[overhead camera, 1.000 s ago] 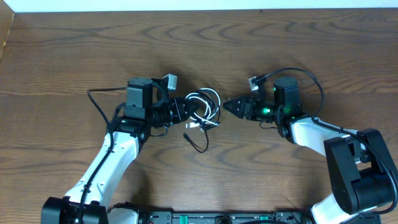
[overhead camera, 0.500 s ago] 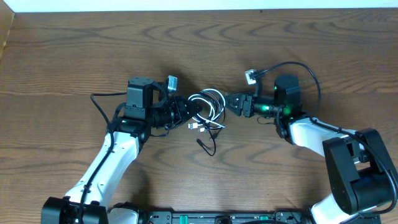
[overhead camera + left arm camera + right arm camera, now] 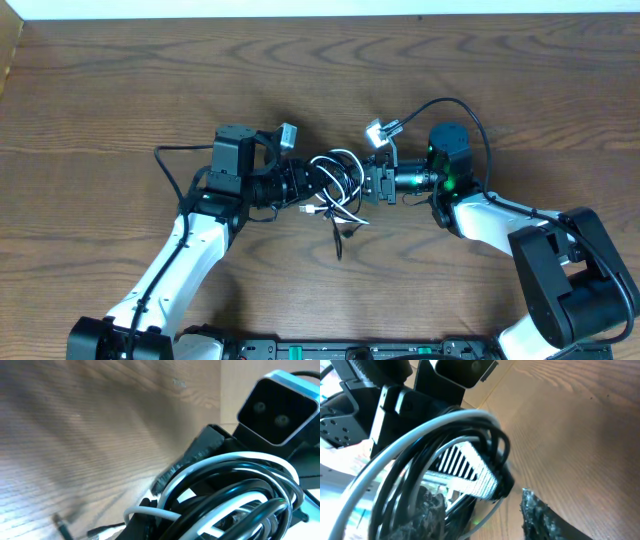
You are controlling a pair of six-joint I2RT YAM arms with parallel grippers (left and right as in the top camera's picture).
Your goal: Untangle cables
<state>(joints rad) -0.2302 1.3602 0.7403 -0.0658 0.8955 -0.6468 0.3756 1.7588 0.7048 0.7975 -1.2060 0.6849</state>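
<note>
The white cable [image 3: 338, 157] and the black cable [image 3: 344, 214] form one tangled coil at the table's middle. My left gripper [image 3: 306, 186] is shut on the coil's left side and holds it up. My right gripper [image 3: 370, 185] is open at the coil's right side, its fingers on either side of some strands. A black plug end [image 3: 339, 250] hangs toward the front. A white plug end [image 3: 311, 208] lies by the left gripper. In the left wrist view the white [image 3: 220, 462] and black [image 3: 235, 491] loops fill the lower right over the gripper [image 3: 165, 521]. In the right wrist view the coil [image 3: 410, 435] sits mostly over the left finger.
The wooden table [image 3: 320, 70] stretches back to a white strip at the far edge. Thick black arm cables [image 3: 160, 165] [image 3: 470, 108] loop out beside the left arm and above the right arm. The right arm's camera housing [image 3: 277, 405] is close in front of the left wrist.
My right gripper has moved left, partly closed and reached the coil. My left gripper has shifted a little right with the coil. The black tail has swung down and right.
</note>
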